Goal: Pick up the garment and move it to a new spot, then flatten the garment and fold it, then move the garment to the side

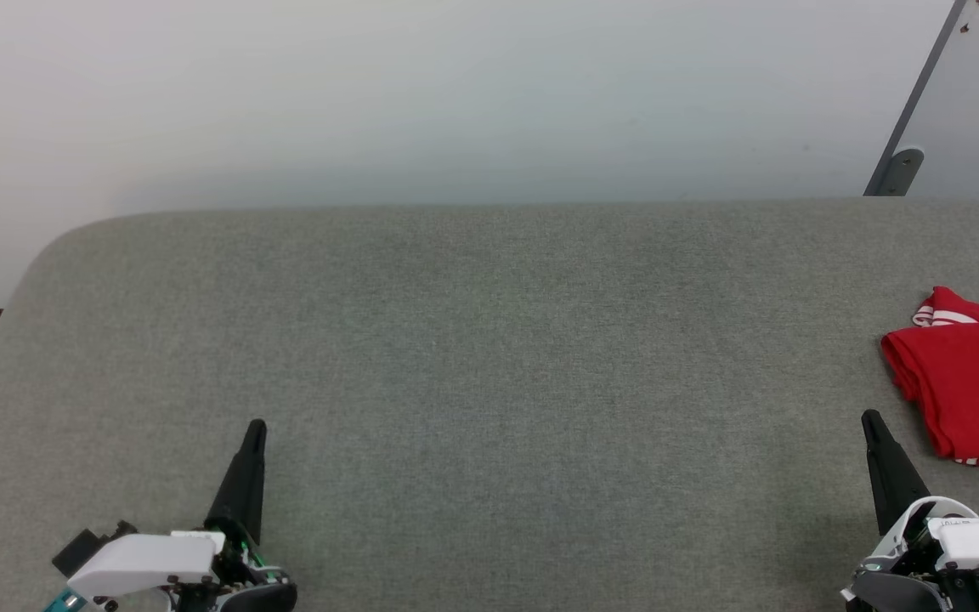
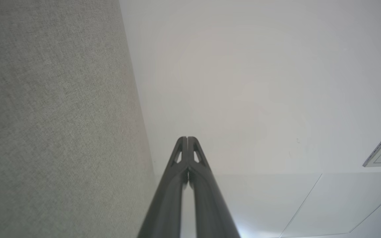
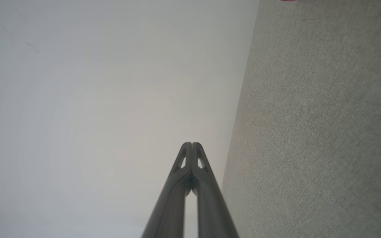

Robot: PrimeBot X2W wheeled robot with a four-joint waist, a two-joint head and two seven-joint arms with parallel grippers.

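Folded red garment (image 1: 974,382) at 3 o'clock edge of counter (image 1: 489,340), seemingly set aside to free the middle | left pincer (image 1: 256,429) at 7 o'clock, right pincer (image 1: 870,418) at 5 o'clock, both pinched shut, empty, parked clear of cloth | task likely complete

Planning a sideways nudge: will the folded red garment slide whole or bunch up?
Probably floppy: the garment lies in soft, loose layers, so a push may bunch them. The textured grey table likely drags on it.
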